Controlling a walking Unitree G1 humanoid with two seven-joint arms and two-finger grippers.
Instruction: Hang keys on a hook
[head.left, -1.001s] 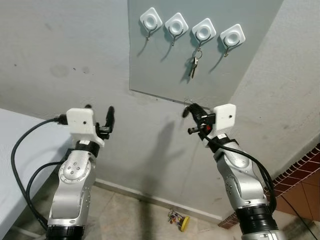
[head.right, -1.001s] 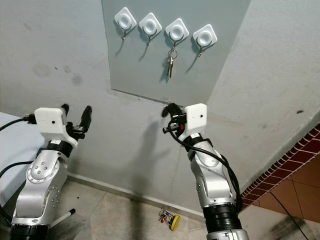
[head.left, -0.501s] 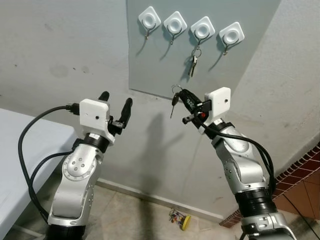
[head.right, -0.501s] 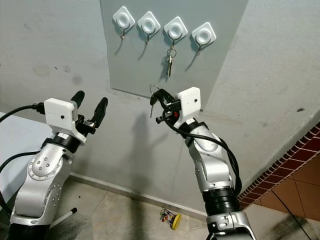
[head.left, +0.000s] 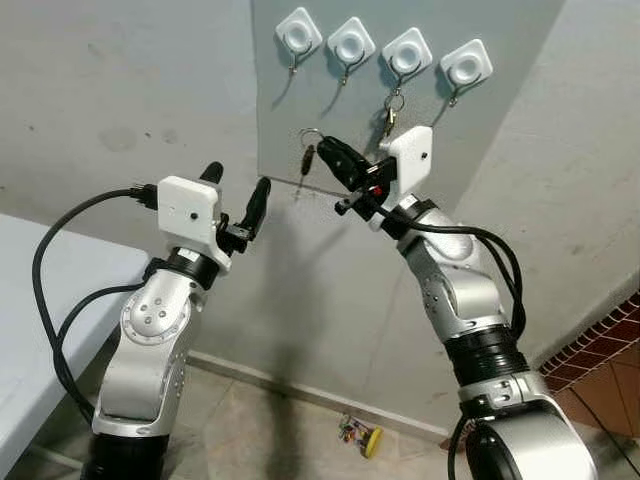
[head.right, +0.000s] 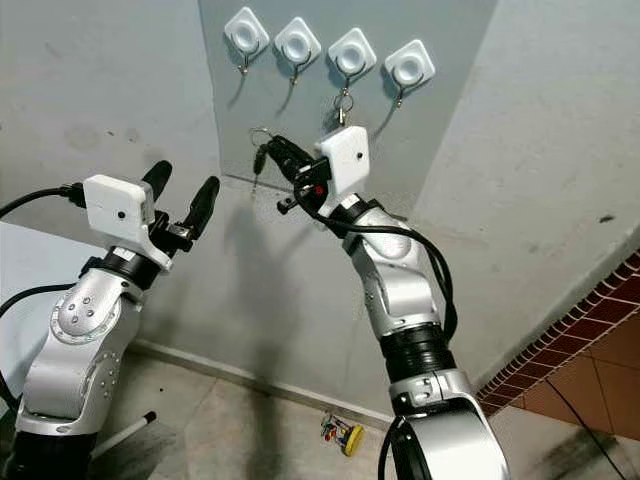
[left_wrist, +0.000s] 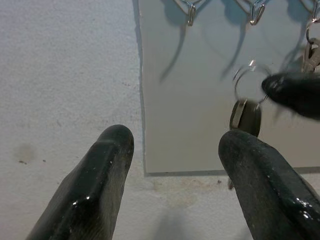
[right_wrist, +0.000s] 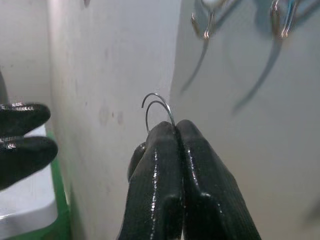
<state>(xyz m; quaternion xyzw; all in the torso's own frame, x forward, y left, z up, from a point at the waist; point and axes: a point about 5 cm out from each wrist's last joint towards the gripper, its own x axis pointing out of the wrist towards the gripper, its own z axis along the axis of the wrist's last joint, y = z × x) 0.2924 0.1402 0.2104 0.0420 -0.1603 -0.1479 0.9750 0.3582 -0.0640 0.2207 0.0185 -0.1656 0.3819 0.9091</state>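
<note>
Two black fingers of the right gripper (head.left: 322, 153) are pressed together on a thin silver key ring (head.left: 310, 135), with a dark key (head.left: 307, 160) hanging below the ring. The right gripper is raised in front of the grey rectangular wall panel (head.left: 500, 90), below the row of hooks. The left gripper (head.left: 237, 190) is held up beside it, near the panel's lower left corner, its two black fingers spread apart with nothing between them.

Four white square hook mounts (head.left: 382, 50) sit in a row along the top of the panel, each with a small metal hook beneath. A second bunch of keys (head.left: 390, 118) hangs from the third hook from the left. The white table edge (head.left: 40, 300) lies at the far left. On the tiled floor (head.left: 260, 430) at the foot of the wall lies a small yellow object (head.left: 368, 442).
</note>
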